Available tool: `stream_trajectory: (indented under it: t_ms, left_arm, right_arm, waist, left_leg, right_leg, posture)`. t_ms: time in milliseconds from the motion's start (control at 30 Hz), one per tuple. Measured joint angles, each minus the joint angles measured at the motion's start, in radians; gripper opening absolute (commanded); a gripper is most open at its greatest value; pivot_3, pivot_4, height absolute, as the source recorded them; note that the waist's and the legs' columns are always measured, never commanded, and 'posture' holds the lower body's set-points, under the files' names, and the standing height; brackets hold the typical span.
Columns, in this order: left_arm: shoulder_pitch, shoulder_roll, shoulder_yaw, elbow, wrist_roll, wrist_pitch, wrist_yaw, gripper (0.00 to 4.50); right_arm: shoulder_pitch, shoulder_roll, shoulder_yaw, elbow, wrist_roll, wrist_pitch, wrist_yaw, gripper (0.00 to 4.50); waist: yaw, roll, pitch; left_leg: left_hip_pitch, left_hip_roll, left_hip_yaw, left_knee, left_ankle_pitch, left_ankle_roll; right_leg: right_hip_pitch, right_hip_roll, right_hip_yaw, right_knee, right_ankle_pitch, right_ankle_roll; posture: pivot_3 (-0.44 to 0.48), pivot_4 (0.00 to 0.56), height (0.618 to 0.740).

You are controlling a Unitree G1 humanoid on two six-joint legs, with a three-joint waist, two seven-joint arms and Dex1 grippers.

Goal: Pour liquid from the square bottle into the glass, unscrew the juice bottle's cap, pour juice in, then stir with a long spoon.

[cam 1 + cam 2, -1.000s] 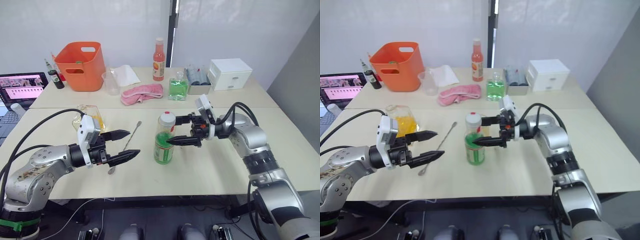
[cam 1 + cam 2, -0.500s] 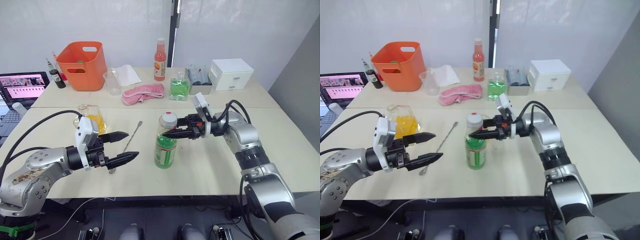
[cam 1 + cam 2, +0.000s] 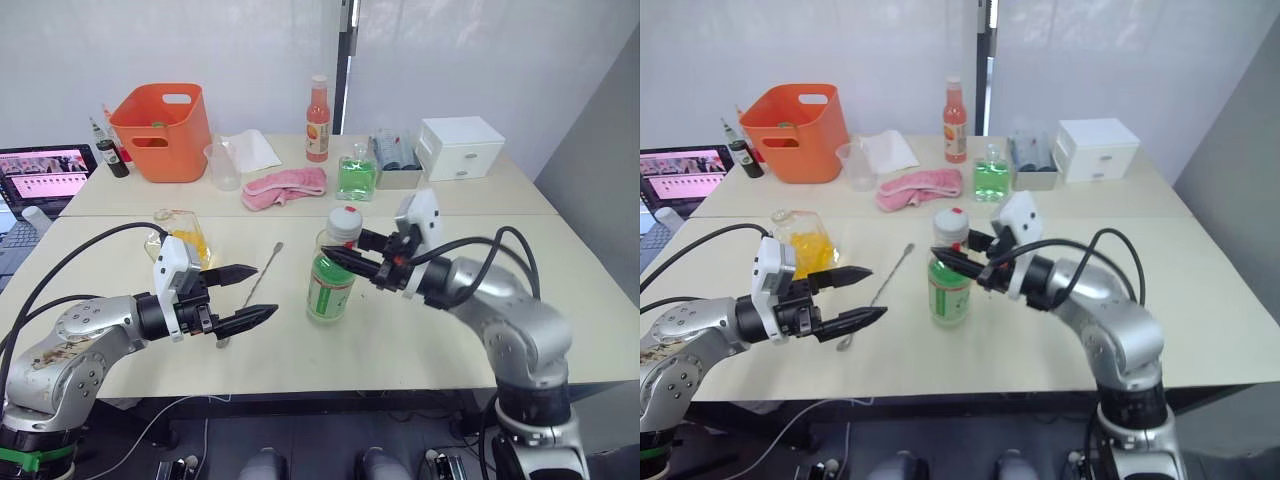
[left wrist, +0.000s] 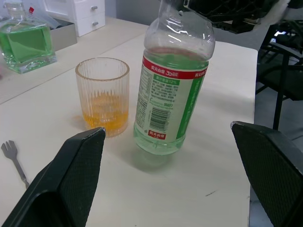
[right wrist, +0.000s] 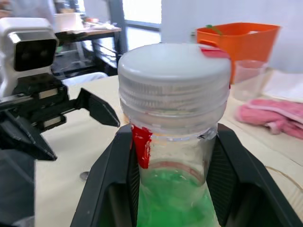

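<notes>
Black right end effector point(image 3: 352, 253) seemingly straddles 1 juice bottle point(image 3: 328, 282) neck.

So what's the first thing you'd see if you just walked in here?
The juice bottle in the middle of the near table, with the right tool closed around its neck just under the white cap. The left tool hangs open nearby, left of the bottle. On the far table, a bright orange bucket stands out.
</notes>
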Motion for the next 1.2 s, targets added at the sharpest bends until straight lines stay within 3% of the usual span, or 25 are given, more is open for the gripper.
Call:
stream_trajectory:
  t_ms: [233, 500, 533, 700, 733, 800, 967, 1033, 1200]
  left_arm:
    - [-0.031, -0.001, -0.010, 0.026, 0.007, -0.001, -0.010, 4.50]
    - [-0.033, -0.001, -0.021, 0.027, 0.008, 0.000, -0.024, 4.50]
    - [-0.033, -0.001, -0.022, 0.027, 0.008, 0.000, -0.025, 4.50]
    - [-0.034, -0.001, -0.022, 0.027, 0.008, 0.001, -0.025, 4.50]
    - [-0.034, -0.001, -0.022, 0.027, 0.008, 0.001, -0.025, 4.50]
    - [-0.034, -0.001, -0.022, 0.027, 0.008, 0.001, -0.022, 4.50]
    - [-0.035, -0.002, -0.021, 0.027, 0.007, 0.004, -0.017, 4.50]
    - [-0.036, -0.002, -0.021, 0.026, 0.002, 0.011, -0.018, 4.50]
    - [-0.034, -0.003, -0.020, 0.020, -0.006, 0.018, -0.014, 4.50]
  right_arm:
    - [0.105, 0.046, 0.096, -0.114, -0.128, 0.055, -0.265, 1.36]
    - [0.191, 0.060, 0.139, -0.137, -0.166, -0.038, -0.313, 1.36]
    - [0.198, 0.064, 0.136, -0.137, -0.166, -0.046, -0.313, 2.38]
    - [0.224, 0.076, 0.114, -0.085, -0.144, -0.063, -0.287, 4.13]
    - [0.224, 0.073, 0.106, -0.066, -0.128, -0.063, -0.269, 4.44]
    - [0.209, 0.046, 0.073, -0.020, -0.083, -0.067, -0.207, 4.48]
    - [0.073, -0.126, -0.086, 0.206, 0.082, -0.142, 0.124, 4.48]
    - [0.013, -0.208, -0.064, 0.320, 0.124, -0.171, 0.334, 4.48]
    - [-0.101, -0.246, 0.033, 0.530, 0.107, -0.270, 0.621, 4.48]
  waist:
    - [0.005, 0.000, 0.000]
    - [0.002, -0.001, -0.001]
    - [0.001, -0.001, -0.001]
    - [0.000, -0.001, -0.001]
    - [0.000, -0.001, -0.001]
    - [0.000, -0.001, -0.001]
    - [0.003, -0.001, -0.001]
    - [0.000, -0.001, 0.000]
    - [-0.007, -0.001, 0.000]
  left_leg:
    - [0.000, -0.001, 0.004, 0.001, 0.000, 0.000]
    - [0.002, 0.000, 0.003, 0.001, 0.000, 0.000]
    - [0.002, 0.000, 0.003, 0.001, 0.000, 0.000]
    - [0.002, 0.000, 0.003, 0.001, 0.000, 0.000]
    - [0.001, 0.000, 0.003, 0.001, 0.000, 0.000]
    - [0.001, 0.000, 0.003, 0.001, 0.000, 0.000]
    - [0.002, 0.000, 0.003, 0.001, 0.000, 0.000]
    - [0.001, 0.000, 0.003, 0.000, 0.000, 0.000]
    - [0.001, 0.001, 0.004, -0.001, 0.000, 0.000]
  right_leg:
    - [0.001, 0.000, 0.000, -0.001, 0.000, 0.000]
    - [0.003, 0.001, -0.001, -0.001, 0.000, 0.000]
    - [0.003, 0.001, -0.001, -0.001, 0.000, 0.000]
    - [0.003, 0.001, -0.001, -0.001, 0.000, 0.000]
    - [0.002, 0.001, -0.001, -0.001, 0.000, 0.000]
    - [0.002, 0.001, -0.001, -0.001, 0.000, 0.000]
    - [0.003, 0.001, -0.001, -0.002, 0.000, 0.001]
    - [0.003, 0.002, -0.001, -0.002, 0.000, 0.000]
    - [0.002, 0.002, 0.000, -0.002, 0.000, 0.000]
  posture:
    - [0.000, 0.150, 0.715]
    - [0.000, 0.150, 0.715]
    - [0.000, 0.150, 0.715]
    - [0.000, 0.150, 0.715]
    - [0.000, 0.150, 0.715]
    - [0.000, 0.150, 0.715]
    - [0.000, 0.150, 0.715]
    - [0.000, 0.150, 0.715]
    - [0.000, 0.150, 0.715]
